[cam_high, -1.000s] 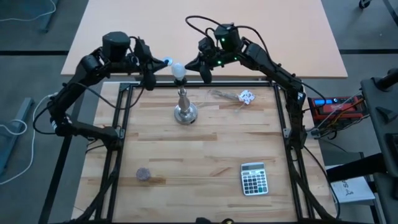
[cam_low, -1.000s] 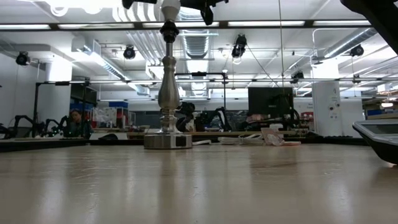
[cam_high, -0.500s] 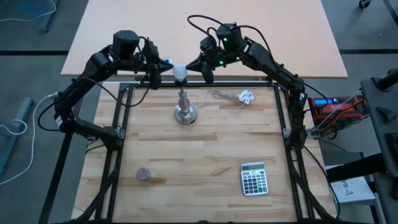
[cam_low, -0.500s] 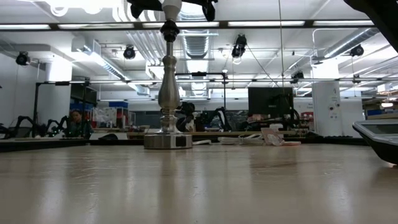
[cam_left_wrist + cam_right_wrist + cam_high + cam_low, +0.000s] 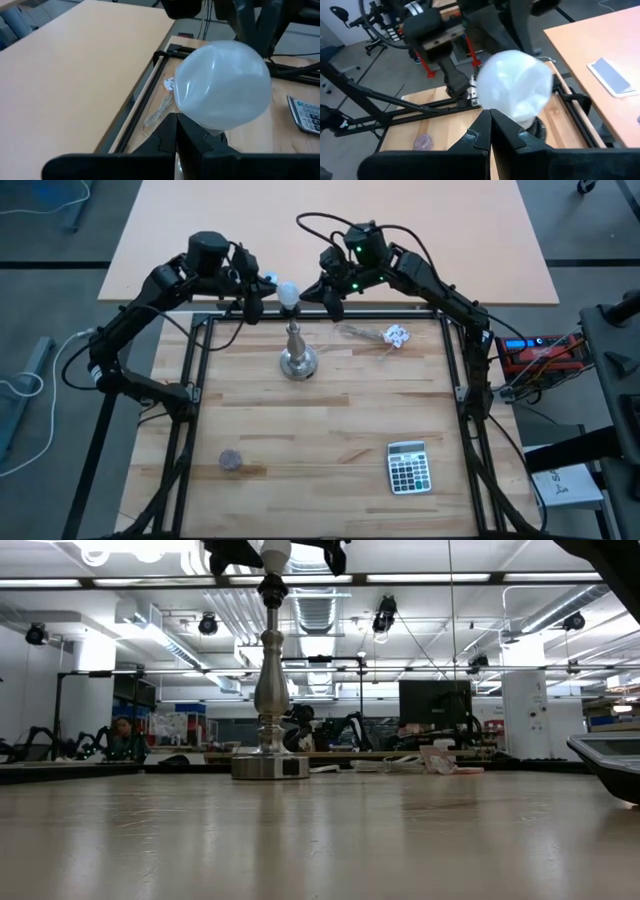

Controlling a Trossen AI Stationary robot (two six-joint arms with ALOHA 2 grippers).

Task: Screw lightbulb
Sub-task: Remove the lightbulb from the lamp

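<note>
The white frosted lightbulb [image 5: 288, 292] sits upright on top of the silver stand [image 5: 298, 360], whose round base rests on the wooden table at the far middle. The bulb fills the left wrist view [image 5: 222, 85] and the right wrist view [image 5: 515, 85], and it stands at the top edge of the low view [image 5: 275, 550]. My left gripper [image 5: 254, 307] is shut, close to the bulb's left side [image 5: 176, 125]. My right gripper [image 5: 332, 302] is shut, close to its right side [image 5: 490, 120]. My left gripper's shut fingertips [image 5: 187, 132] stand level at the bulb's lower left side [image 5: 200, 117]; I cannot tell whether they touch it. My right gripper's shut fingertips [image 5: 482, 127] stand level at the bulb's lower right side [image 5: 512, 117]; I cannot tell whether they touch it.
A crumpled white paper scrap [image 5: 396, 334] and a thin wire [image 5: 360, 333] lie right of the stand. A calculator [image 5: 408, 467] lies near right, a small round disc [image 5: 231, 461] near left. Black frame rails [image 5: 195, 380] border the table.
My left gripper has moved toward the table's right edge, closer to the bulb. The bulb and the stand have stayed in place.
</note>
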